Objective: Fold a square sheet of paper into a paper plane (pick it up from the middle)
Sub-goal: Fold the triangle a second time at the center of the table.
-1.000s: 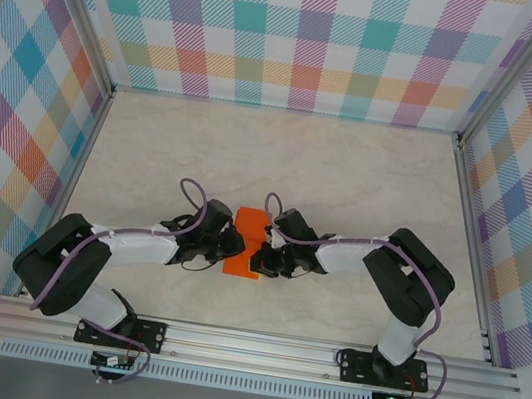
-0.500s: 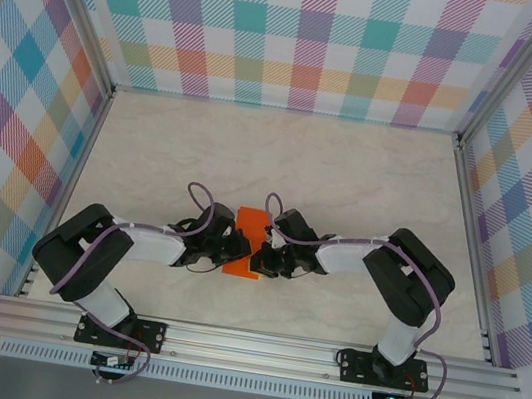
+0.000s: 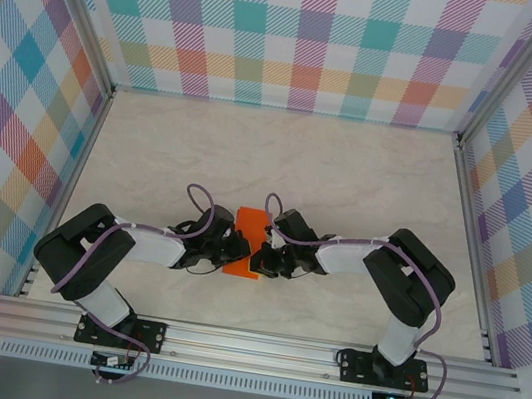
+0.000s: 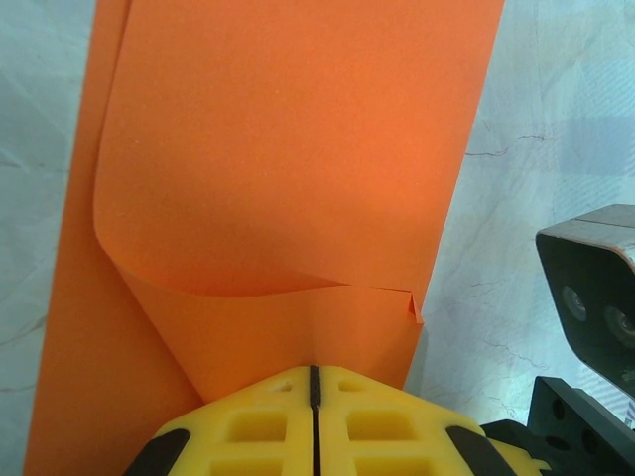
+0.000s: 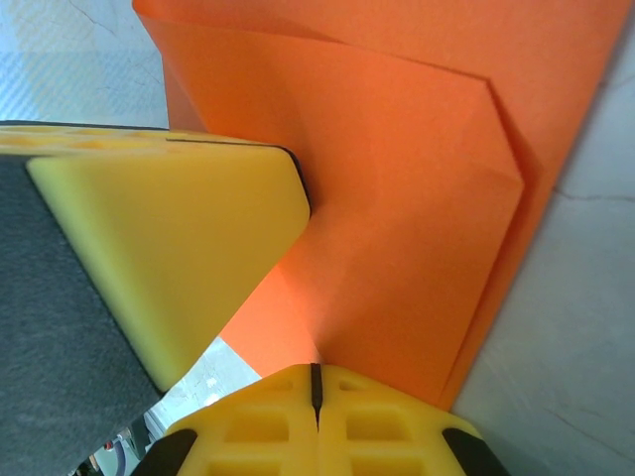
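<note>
The orange sheet of paper (image 3: 249, 229) lies mid-table, folded into a narrow layered strip. My left gripper (image 3: 235, 250) meets its near part from the left and my right gripper (image 3: 258, 257) from the right. In the left wrist view the paper (image 4: 288, 149) has a curled upper layer and a small creased corner, and the yellow fingers of the left gripper (image 4: 314, 369) are shut on its near edge. In the right wrist view the right gripper (image 5: 316, 368) is shut on a raised fold of the paper (image 5: 417, 218), with a left gripper finger (image 5: 169, 238) close beside it.
The marble-patterned table (image 3: 351, 173) is boxed in by checked walls with aluminium posts, and a rail (image 3: 253, 344) runs along the near edge. The right arm's black housing (image 4: 595, 288) sits close to the paper's right edge in the left wrist view.
The left arm's elbow has swung right and closer to the paper, while its gripper has stayed at the paper. The right arm and the paper have hardly moved.
</note>
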### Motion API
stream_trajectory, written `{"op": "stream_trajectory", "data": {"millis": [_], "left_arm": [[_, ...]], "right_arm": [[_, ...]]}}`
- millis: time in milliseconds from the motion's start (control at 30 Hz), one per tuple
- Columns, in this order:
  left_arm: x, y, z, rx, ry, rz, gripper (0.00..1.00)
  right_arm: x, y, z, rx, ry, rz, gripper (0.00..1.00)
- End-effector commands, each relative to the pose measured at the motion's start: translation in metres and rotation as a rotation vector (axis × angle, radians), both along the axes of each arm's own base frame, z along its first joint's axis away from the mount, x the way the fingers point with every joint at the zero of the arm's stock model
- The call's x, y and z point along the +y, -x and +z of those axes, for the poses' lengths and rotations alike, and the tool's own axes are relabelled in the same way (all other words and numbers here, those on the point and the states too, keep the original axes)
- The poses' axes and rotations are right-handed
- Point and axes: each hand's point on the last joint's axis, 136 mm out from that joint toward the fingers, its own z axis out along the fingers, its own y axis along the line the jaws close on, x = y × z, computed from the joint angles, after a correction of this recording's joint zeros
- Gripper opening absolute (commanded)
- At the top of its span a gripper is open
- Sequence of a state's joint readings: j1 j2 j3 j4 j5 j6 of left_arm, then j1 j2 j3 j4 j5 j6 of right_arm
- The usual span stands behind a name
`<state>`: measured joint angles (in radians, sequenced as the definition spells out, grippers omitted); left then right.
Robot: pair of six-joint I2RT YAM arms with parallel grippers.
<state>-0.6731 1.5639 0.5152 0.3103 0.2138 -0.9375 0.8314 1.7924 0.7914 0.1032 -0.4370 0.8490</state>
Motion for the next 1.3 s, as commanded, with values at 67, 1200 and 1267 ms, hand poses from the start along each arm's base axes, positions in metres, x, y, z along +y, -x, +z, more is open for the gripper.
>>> {"op": "stream_trajectory", "data": {"millis": [67,1200,1267], "left_arm": [[0.050,-0.009,-0.023,-0.019,-0.228,0.128,0.07],[0.084,-0.041,-0.021,-0.009,-0.252,0.191,0.07],[0.087,-0.042,-0.021,-0.008,-0.260,0.194,0.07]], "right_arm": [[-0.040,0.021,-0.044,0.078,0.213,-0.017,0.00],[-0.037,0.023,-0.037,0.079,0.206,0.015,0.00],[-0.036,0.022,-0.036,0.077,0.202,0.016,0.00]]}}
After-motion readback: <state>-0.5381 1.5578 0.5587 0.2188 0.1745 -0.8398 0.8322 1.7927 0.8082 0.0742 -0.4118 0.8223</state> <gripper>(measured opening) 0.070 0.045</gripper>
